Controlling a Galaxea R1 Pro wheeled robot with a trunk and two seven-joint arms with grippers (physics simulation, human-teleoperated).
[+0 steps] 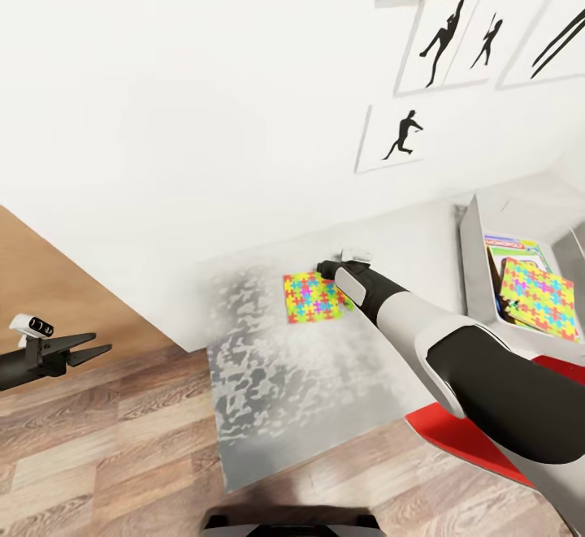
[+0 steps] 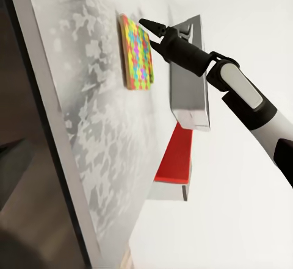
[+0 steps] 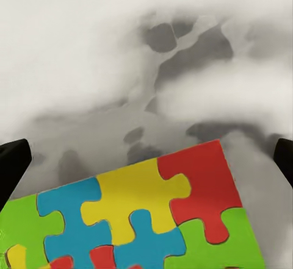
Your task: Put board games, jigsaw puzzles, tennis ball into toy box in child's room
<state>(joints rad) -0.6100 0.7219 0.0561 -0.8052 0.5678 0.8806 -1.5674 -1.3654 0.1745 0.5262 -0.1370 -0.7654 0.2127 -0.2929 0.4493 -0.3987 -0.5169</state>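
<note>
The right gripper is hidden behind its own arm in the head view, so its jaws cannot be read there. In the right wrist view the puzzle runs off the edge, and the two fingers show as dark slivers. The toy box is cut by the head view's border, with its board game mostly covered.

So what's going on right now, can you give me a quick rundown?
Right end effector open, poised at the edge of the flat multicoloured jigsaw square on the pale mottled table. Left end effector open, idle. Other puzzle already in the grey bin. Nothing obstructing.
</note>
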